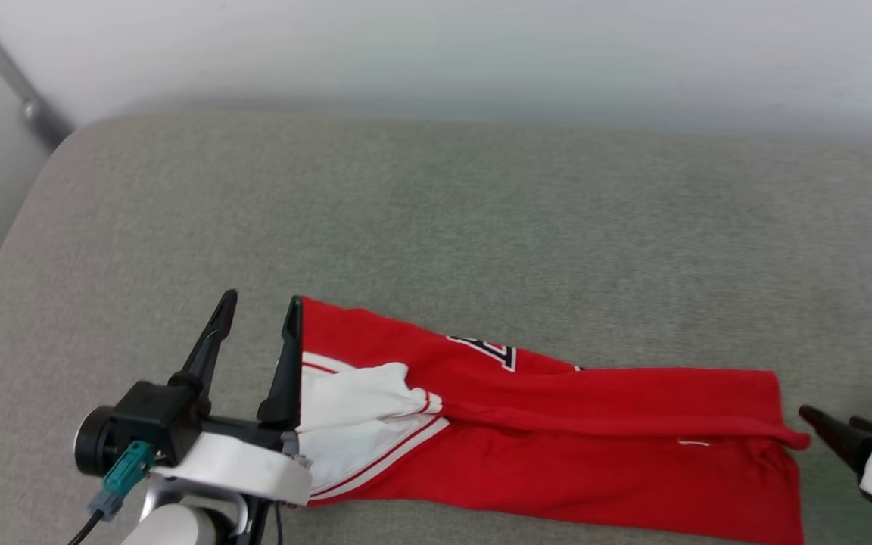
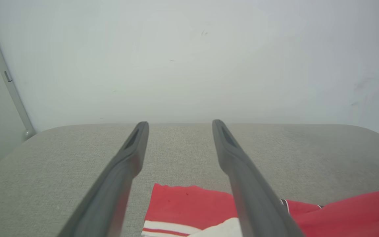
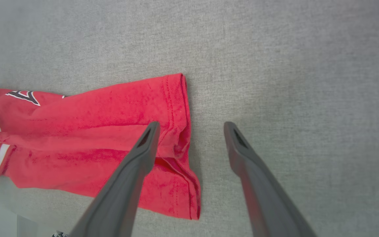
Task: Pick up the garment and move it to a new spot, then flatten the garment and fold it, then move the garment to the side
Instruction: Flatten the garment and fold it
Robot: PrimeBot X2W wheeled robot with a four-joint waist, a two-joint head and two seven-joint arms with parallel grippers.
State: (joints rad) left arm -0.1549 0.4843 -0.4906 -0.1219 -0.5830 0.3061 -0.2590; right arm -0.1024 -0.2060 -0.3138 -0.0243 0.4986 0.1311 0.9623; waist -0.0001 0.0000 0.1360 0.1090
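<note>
Across the grey, coarse-woven padded surface (image 1: 481, 212) with its rounded corners, a red jersey shirt with white short sleeves and red-and-white striped trim (image 1: 557, 424) is lying stretched out in a long, narrow band. It is sitting toward the near edge, running from the robot's left to its right. The soft knit is bunching into lengthwise folds along the middle. A crumpled white sleeve (image 1: 353, 409) is puffing up at the left end. A scrap of black, white-outlined lettering (image 1: 489, 350) is peeking out from under a fold. At the right end the stitched hem is curling and rippling.

The left gripper (image 1: 263, 299) is sitting at the shirt's left end, its two long, dark, tapering jaws standing wide apart and holding nothing. From the head view, the inner jaw is lining up along the shirt's red edge; whether it is touching the cloth I cannot tell. In the left wrist view the left gripper (image 2: 180, 123) is pointing toward a plain pale wall (image 2: 189, 59), with the red corner (image 2: 189, 204) showing low between the jaws.

The right gripper (image 1: 829, 416) is hanging just beside the hem at the far right, its jaws likewise spread and empty. Seen from its own wrist, the right gripper (image 3: 191, 124) is straddling the hem: one jaw is crossing over the red cloth (image 3: 104, 131), the other over bare grey weave.
</note>
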